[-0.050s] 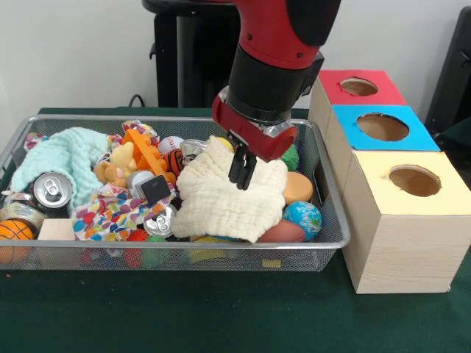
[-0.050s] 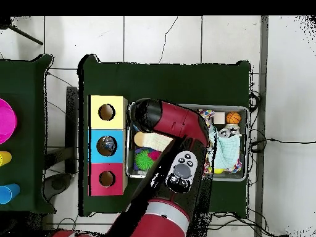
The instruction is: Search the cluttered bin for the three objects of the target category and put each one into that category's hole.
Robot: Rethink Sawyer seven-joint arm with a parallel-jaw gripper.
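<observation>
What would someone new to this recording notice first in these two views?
The red and black arm fills the upper middle of the front view, its gripper above a cream cloth in the wire bin. To the right of the bin, three wooden boxes stand in a row, topped red, blue and yellow, each with a round hole.

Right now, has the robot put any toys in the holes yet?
Can't tell: nothing shows in the yellow hole or red hole, and something dark sits in the blue hole. The gripper is above the cream cloth, holding nothing. The wire bin is full, so searching remains.
</observation>
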